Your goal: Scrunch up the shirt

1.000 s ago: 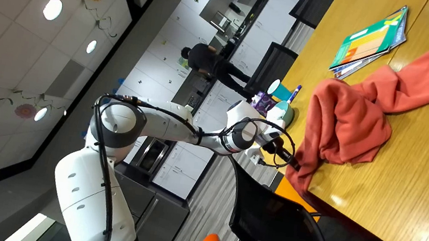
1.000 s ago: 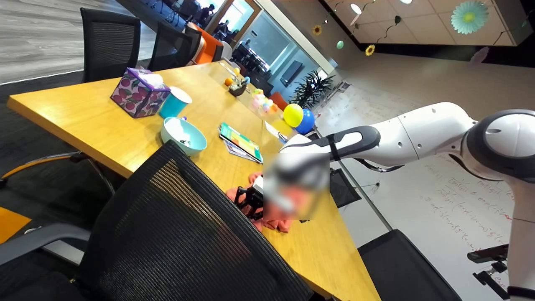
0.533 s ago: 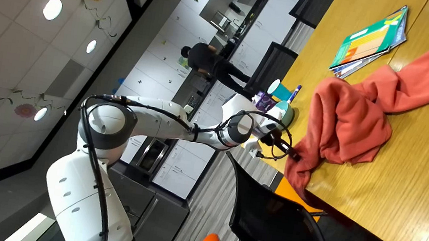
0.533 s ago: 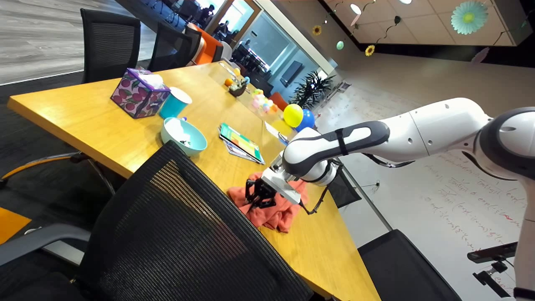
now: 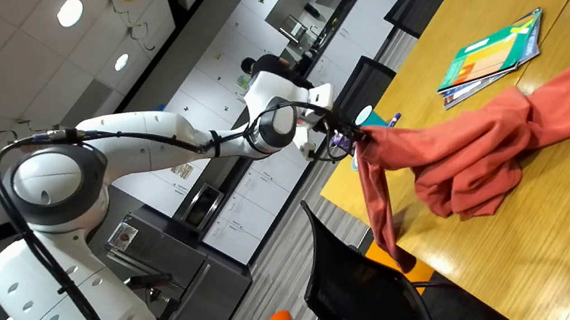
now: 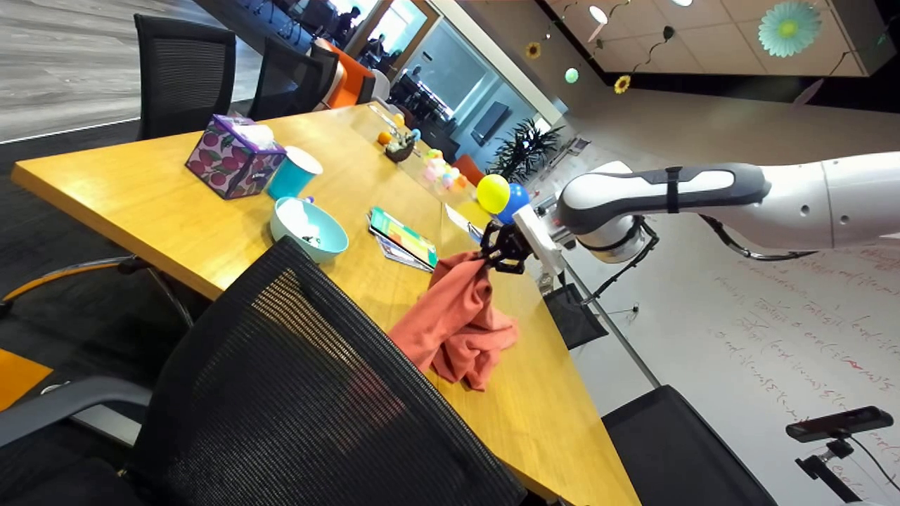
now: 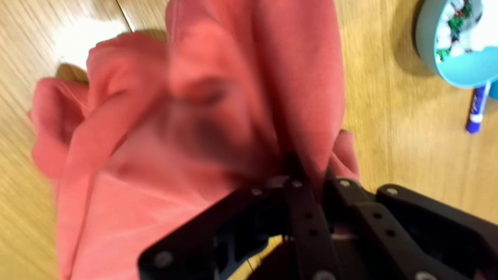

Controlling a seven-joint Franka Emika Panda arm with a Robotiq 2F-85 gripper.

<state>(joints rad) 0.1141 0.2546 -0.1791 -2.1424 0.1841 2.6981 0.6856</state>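
Observation:
The coral-red shirt (image 5: 471, 159) lies rumpled on the wooden table, with one long stretch reaching off to the right border of this exterior view. My gripper (image 5: 365, 134) is shut on a pinched fold at the shirt's near end, lifted off the table. From the grip, the cloth slopes down to the bunched heap, and a loose strip hangs past the table edge. In an exterior view the shirt (image 6: 457, 316) hangs from the gripper (image 6: 485, 254). The wrist view has the shirt (image 7: 307, 77) squeezed between the fingertips of the gripper (image 7: 314, 173); some of it is blurred.
Books (image 5: 490, 55) lie beside the shirt on the table (image 5: 561, 241). A teal bowl (image 6: 309, 228), a cup (image 6: 295, 172) and a tissue box (image 6: 235, 156) stand nearby. A purple marker (image 7: 477, 111) lies by the bowl. Black mesh chairs (image 6: 302, 393) stand at the table's edge.
Low at the table before, my gripper has closed on the shirt's near end and risen. That end has come up with it, pulled away from the heap, which stays on the table.

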